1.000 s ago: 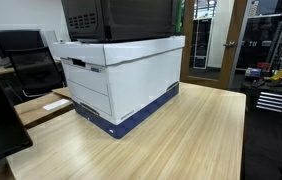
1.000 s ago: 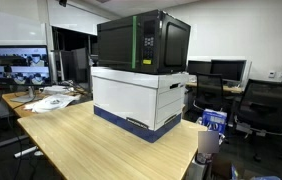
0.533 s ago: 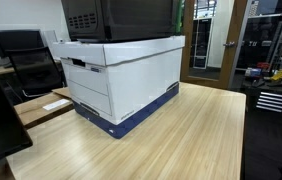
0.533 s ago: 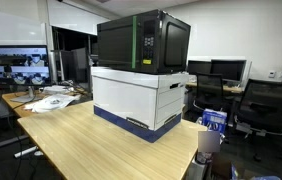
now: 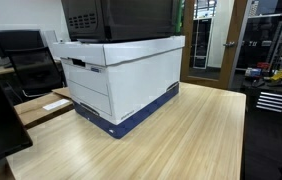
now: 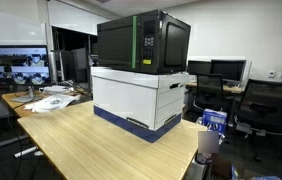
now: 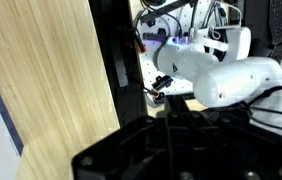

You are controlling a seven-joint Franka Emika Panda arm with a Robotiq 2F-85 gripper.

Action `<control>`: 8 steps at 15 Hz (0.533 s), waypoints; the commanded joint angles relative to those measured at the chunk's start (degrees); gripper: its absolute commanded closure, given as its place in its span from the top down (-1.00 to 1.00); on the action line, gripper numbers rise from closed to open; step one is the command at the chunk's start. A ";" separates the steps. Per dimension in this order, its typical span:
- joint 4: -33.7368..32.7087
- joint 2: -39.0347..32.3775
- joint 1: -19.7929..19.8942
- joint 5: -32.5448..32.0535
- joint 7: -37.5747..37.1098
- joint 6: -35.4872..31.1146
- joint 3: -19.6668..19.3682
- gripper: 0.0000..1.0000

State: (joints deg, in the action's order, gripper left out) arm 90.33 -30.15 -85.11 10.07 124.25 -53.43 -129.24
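Nothing had shifted since a moment before. The hand (image 7: 171,150) stayed closed, a dark shape at the bottom of the wrist view, and I saw nothing caught in it. It was out of sight in both exterior views. One white box (image 5: 121,75) with a blue base stood on a wooden desk (image 5: 196,130), well apart from the hand. One black microwave (image 6: 141,42) sat squarely on top of the box. One white arm (image 7: 221,80) curved behind the hand. Loose papers (image 6: 49,101) lay on another desk.
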 commanded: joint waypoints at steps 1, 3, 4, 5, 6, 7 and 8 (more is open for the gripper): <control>1.05 -3.38 2.21 7.36 -9.77 2.66 -1.63 -0.97; 2.25 -4.76 2.76 11.45 -15.62 2.15 -2.44 -0.97; 3.05 -5.42 2.89 13.78 -18.43 1.42 -2.98 -0.96; 4.14 -6.21 3.16 15.98 -20.97 0.12 -3.35 -0.97; 5.20 -7.18 3.41 18.49 -23.98 -0.68 -3.95 -0.97; 6.10 -7.82 3.67 20.37 -26.25 -1.52 -4.18 -0.98; 7.02 -8.51 4.02 22.29 -28.63 -2.54 -4.32 -0.98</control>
State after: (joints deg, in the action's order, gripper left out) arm 93.21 -34.46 -82.48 26.62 100.95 -52.77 -131.90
